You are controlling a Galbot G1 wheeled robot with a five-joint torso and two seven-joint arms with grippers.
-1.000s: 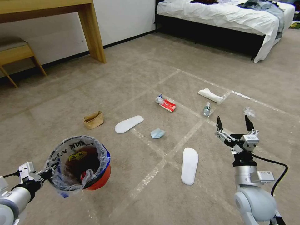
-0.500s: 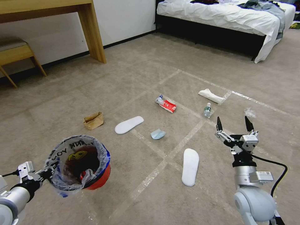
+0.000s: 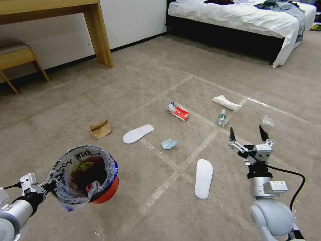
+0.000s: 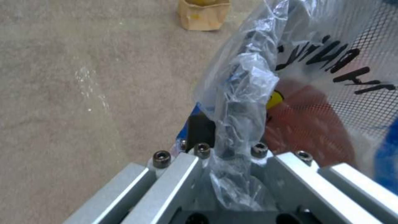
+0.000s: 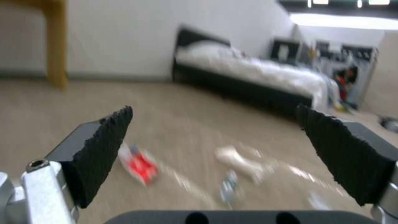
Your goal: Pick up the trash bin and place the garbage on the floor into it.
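red trash bin (image 3: 100, 192), clear lettered liner, left tool (image 3: 50, 185) gripping rim

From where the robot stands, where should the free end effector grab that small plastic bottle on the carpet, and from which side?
Probably around the middle of its body, coming straight down from above. The bottle lies on its side on the floor, so only a top approach clears the carpet. Set the fingers across its narrow width. The open right end effector hovers just short of it; the left end effector holds the trash bin.

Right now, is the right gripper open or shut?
Open. The right gripper has its two black fingertips set wide apart with nothing between them, raised above the floor near the small bottle.
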